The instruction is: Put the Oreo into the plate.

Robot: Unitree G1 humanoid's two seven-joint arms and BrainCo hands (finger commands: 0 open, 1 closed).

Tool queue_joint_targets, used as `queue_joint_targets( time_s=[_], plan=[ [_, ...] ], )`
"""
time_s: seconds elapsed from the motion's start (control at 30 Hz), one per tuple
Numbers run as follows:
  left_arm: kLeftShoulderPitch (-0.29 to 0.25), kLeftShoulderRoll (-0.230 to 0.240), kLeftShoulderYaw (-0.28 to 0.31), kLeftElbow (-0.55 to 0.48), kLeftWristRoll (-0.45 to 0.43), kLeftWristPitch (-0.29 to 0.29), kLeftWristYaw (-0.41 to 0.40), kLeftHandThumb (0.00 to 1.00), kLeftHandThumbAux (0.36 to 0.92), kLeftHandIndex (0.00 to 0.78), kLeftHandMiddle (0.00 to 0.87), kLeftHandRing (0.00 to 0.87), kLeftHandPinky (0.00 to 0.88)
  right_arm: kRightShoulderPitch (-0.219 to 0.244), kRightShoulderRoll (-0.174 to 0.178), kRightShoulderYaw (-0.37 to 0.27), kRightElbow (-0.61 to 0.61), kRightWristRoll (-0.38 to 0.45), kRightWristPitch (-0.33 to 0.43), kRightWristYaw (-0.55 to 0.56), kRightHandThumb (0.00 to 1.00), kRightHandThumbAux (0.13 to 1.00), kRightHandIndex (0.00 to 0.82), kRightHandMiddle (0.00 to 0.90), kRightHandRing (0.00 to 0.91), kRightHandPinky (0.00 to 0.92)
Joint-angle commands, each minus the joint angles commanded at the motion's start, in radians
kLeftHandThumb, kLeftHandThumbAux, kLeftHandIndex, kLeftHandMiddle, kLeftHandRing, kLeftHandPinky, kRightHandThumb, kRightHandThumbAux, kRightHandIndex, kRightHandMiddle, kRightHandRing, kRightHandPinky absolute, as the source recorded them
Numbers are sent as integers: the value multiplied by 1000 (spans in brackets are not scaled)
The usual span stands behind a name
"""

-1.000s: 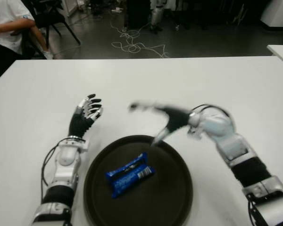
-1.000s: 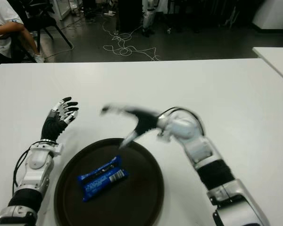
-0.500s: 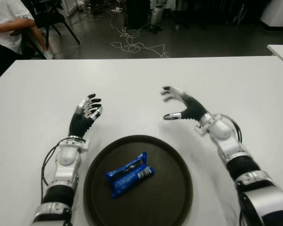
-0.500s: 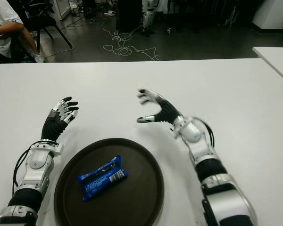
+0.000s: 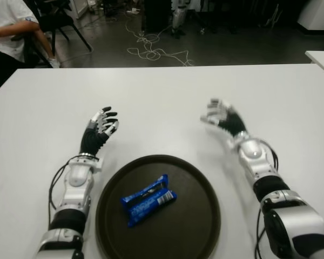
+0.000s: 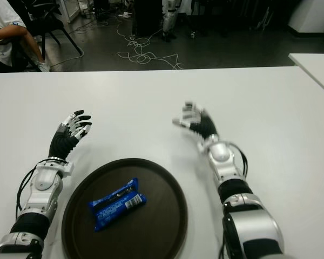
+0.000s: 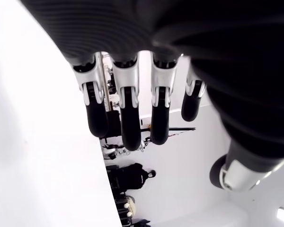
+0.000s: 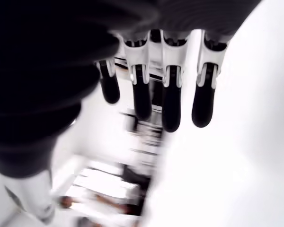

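The blue Oreo pack lies inside the round dark plate near the table's front edge, a little left of the plate's centre. My right hand is over the white table beyond the plate's right rim, open, fingers relaxed and holding nothing. My left hand shows to the left of the plate's far edge, also open with fingers spread and empty.
The white table stretches far beyond both hands. A seated person is at the far left corner. Cables lie on the dark floor behind. Another white table's corner shows at the right.
My right hand has drawn back from above the plate's far rim to the right and away from it, ending empty beside the plate. The Oreo pack and left hand stayed put.
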Motion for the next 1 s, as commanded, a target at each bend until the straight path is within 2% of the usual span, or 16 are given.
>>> queue_joint_targets(
  time_s=[0.13, 0.33, 0.47, 0.57, 0.7, 1.0],
  plan=[
    [1, 4, 0, 1, 8, 6, 7, 91, 575, 163, 240, 246, 255, 102, 12, 8, -141, 5, 26, 5, 0, 675, 200, 298, 336, 370],
    [4, 6, -1, 7, 9, 5, 4, 95, 554, 156, 228, 229, 221, 170, 31, 16, -272, 3, 86, 2, 0, 663, 191, 292, 331, 376],
    [3, 6, 0, 11, 6, 5, -1, 96, 545, 151, 220, 219, 212, 187, 36, 16, -309, 0, 112, 2, 0, 661, 194, 293, 332, 376],
    [2, 4, 3, 16, 2, 4, -2, 108, 560, 150, 224, 219, 205, 194, 38, 17, -317, -7, 118, -3, 0, 652, 199, 294, 332, 373],
    [7, 6, 5, 15, -2, 5, -6, 109, 578, 137, 219, 217, 202, 177, 29, 16, -248, -39, 82, -34, 0, 659, 200, 288, 326, 365],
    [10, 11, 4, 10, -2, 10, -13, 110, 589, 132, 213, 213, 206, 174, 22, 28, -220, -103, 47, -91, 0, 669, 200, 281, 318, 358]
  ],
)
